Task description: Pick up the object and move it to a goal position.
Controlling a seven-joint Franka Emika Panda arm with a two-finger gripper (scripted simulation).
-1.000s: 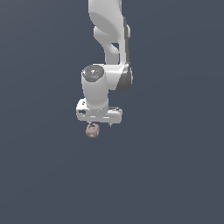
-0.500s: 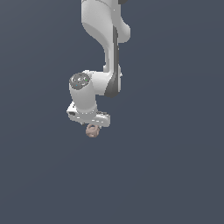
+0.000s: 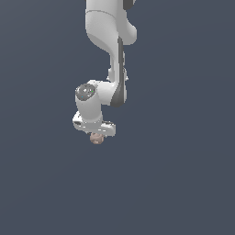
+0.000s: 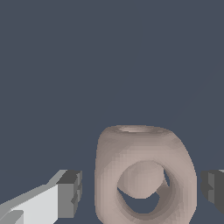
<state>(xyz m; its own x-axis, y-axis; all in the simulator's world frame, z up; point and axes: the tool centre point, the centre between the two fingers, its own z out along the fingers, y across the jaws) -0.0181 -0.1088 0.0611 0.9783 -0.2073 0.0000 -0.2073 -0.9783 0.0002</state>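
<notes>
The white Panda arm reaches down from the upper part of the exterior view and ends in the pincer, which points downward. Tucked right under the pincer's white body sits the object, a small pinkish-tan lump, much smaller than the hand above it. From this side the fingers themselves are too small to make out.

The wrist view shows more. The object is a rounded, blocky piece with a flat ringed top and a round hole through its near face; through that hole a smooth ball-like bulge shows inside, with dark background visible past it. It lies between the two dark finger pads, one on each side of it. There is a visible gap between each pad and the object's flanks, so the pincer stands apart and is not clamped on the piece; the pads are near it but not touching as far as this view shows.

All around the pincer and the object there is only flat dark blue-grey background in both views, with no edge, wall or container showing, and I cannot tell whether the object rests on a surface.
</notes>
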